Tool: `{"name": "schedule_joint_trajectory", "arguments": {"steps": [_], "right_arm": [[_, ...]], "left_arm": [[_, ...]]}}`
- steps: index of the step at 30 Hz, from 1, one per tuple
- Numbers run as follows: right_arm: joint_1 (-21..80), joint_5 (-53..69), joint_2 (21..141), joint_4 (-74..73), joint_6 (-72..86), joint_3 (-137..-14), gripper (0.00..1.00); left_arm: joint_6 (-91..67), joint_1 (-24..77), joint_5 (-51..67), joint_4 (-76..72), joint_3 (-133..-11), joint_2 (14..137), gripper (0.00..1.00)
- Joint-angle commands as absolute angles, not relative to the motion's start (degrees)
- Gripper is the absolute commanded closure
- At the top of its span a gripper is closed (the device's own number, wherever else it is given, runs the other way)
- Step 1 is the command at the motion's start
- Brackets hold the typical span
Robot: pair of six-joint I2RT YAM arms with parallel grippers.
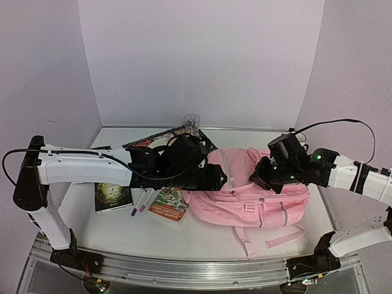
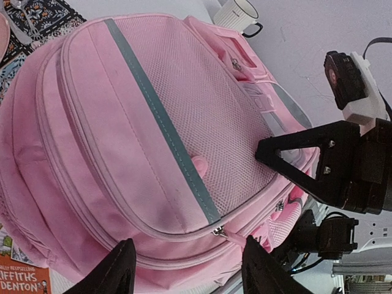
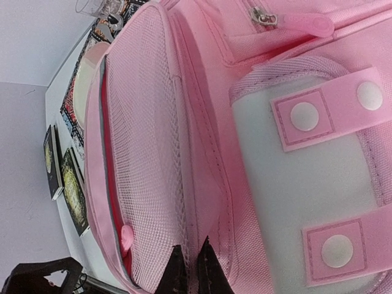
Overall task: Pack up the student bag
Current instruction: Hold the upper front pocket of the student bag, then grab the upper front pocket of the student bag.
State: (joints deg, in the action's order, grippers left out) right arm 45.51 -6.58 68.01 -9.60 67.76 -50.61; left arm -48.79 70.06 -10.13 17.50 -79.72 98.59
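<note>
The left gripper [image 2: 188, 271] has its fingers spread wide, straddling the zipped edge of the student bag [image 1: 257, 199], with a metal zip pull [image 2: 217, 231] just beyond them. The right gripper [image 3: 191, 271] has its fingers pressed almost together against the bag's fabric beside the mesh pocket [image 3: 147, 153]. It may be nipping a fold, but the view is too tight to say. The pink bag lies flat on the table [image 1: 202, 236], right of the middle, its straps [image 1: 269, 239] trailing toward the near edge — left arm at its left end, right arm over its right part. Left of it lie an orange-covered book [image 1: 169, 206], two pens [image 1: 139, 204] and a dark book [image 1: 113, 196] — and at the far side a patterned mat [image 1: 139, 144] with a glass [image 1: 192, 122].
</note>
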Motion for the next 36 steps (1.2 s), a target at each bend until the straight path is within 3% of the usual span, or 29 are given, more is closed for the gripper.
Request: {"name": "schedule_joint_trajectory", "arguments": {"steps": [1, 9, 24, 36], "right_arm": [[46.97, -12.02, 67.22, -0.45, 70.50, -54.62, 1.00], [47.38, -9.41, 67.18, 4.16, 69.92, -53.39, 1.00], [47.86, -8.57, 66.31, 9.06, 67.60, -48.31, 1.00], [49.24, -8.65, 67.10, 10.91, 65.56, -47.28, 1.00]], "left_arm": [[-54.04, 71.73, -8.67, 14.92, -79.72, 99.58, 0.45], [-62.19, 75.15, -12.47, 14.63, -80.63, 102.22, 0.55], [-72.72, 77.27, -21.73, 13.43, -81.43, 102.83, 0.52], [-75.58, 77.22, -21.75, 12.70, -82.80, 106.84, 0.60]]}}
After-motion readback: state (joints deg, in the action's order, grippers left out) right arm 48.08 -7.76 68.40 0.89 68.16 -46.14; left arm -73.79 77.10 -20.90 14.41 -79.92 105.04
